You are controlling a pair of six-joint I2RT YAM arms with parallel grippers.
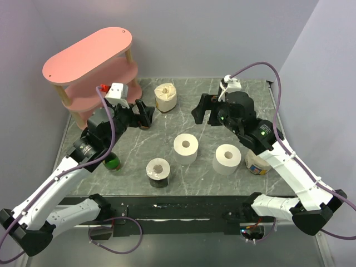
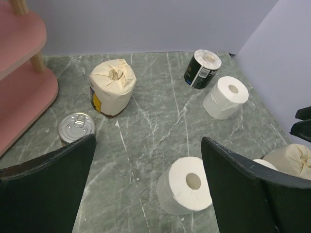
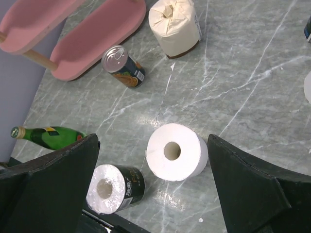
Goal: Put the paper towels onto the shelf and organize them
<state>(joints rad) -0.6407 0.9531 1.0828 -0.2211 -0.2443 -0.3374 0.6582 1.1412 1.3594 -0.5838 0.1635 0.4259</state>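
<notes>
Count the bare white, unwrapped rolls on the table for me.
2. The centre roll stands mid-table; the right roll stands beside it, apart. Not counted: the dark-wrapped roll and the cream-wrapped rolls. Others may be hidden.

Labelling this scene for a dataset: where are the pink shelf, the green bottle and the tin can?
pink shelf (image 1: 89, 53), top external view, top board.
green bottle (image 3: 52, 137), right wrist view, mid-body.
tin can (image 3: 115, 58), right wrist view, silver lid.
</notes>
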